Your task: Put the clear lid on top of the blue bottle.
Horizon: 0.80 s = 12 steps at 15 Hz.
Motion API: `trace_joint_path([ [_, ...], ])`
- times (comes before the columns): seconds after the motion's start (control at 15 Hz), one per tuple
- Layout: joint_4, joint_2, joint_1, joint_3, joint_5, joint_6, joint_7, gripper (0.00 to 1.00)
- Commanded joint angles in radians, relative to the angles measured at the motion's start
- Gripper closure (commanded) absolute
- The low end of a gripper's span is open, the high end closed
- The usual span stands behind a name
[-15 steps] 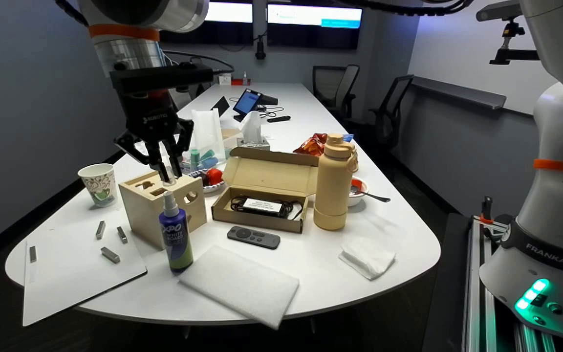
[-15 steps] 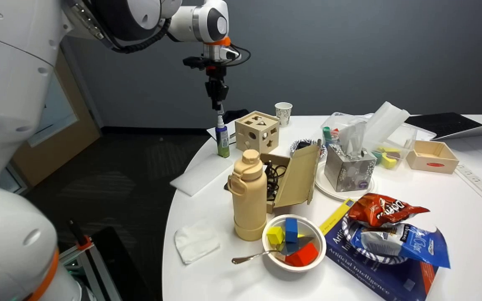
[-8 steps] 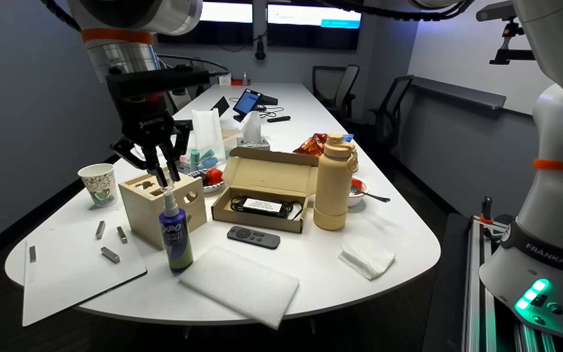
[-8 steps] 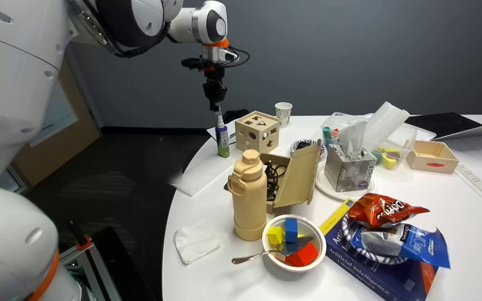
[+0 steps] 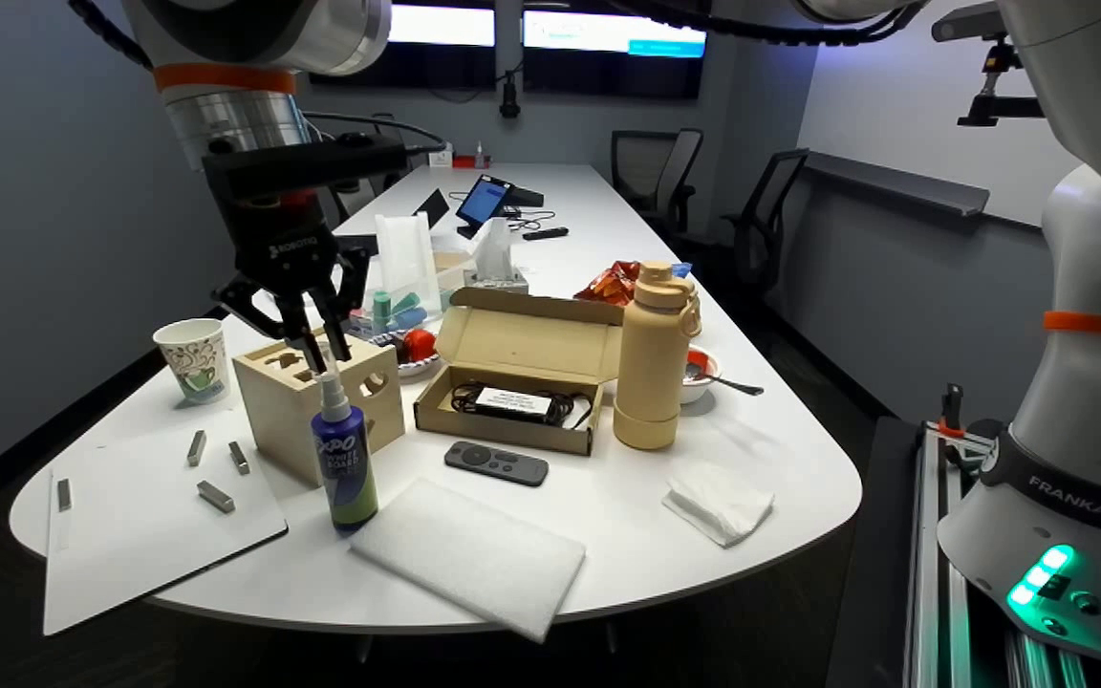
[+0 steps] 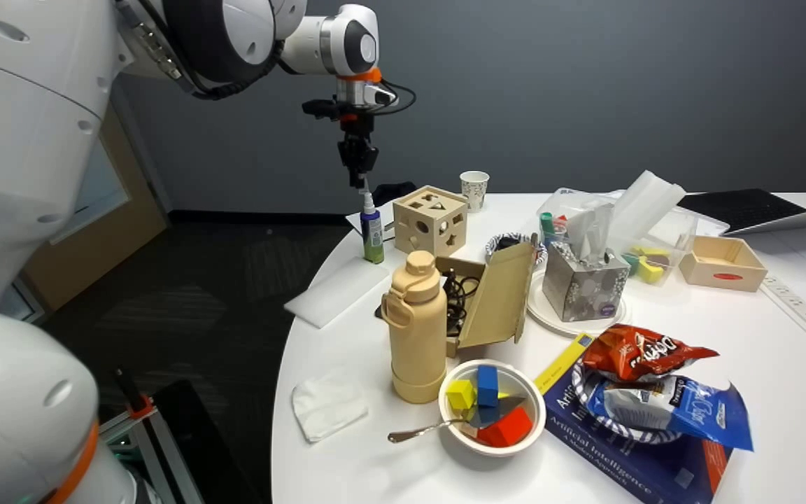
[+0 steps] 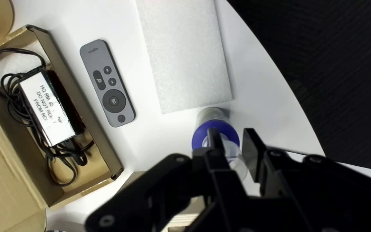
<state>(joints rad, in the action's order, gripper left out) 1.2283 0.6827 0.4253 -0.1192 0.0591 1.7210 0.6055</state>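
The blue bottle (image 5: pixel 344 468) is an upright Expo spray bottle with a blue and green body and a white nozzle. It also shows in an exterior view (image 6: pixel 373 238) and from above in the wrist view (image 7: pixel 201 133). My gripper (image 5: pixel 329 364) is just above the nozzle, shut on the clear lid (image 7: pixel 238 164), which sits between its pads. In an exterior view the lid (image 6: pixel 366 187) hangs right over the nozzle tip. I cannot tell whether its rim touches or surrounds the nozzle. A finger hides part of the bottle top in the wrist view.
A wooden block box (image 5: pixel 273 420) stands right behind the bottle. A white foam sheet (image 5: pixel 474 554) lies in front, a whiteboard (image 5: pixel 149 554) to one side. A remote (image 5: pixel 496 463), an open cardboard box (image 5: pixel 503 435) and a tan canister (image 5: pixel 648 363) are nearby.
My gripper has moved a little sideways and down with the clear lid, bringing the lid over and closer to the bottle's nozzle. The bottle has not moved.
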Motion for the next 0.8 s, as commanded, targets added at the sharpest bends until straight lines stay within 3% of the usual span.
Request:
trace_joint_path([
  [0.0, -0.058, 0.029, 0.007, 0.009, -0.009, -0.043, 0.0, 0.94],
  [0.73, -0.066, 0.057, 0.003, 0.013, -0.011, -0.038, -0.009, 0.94],
])
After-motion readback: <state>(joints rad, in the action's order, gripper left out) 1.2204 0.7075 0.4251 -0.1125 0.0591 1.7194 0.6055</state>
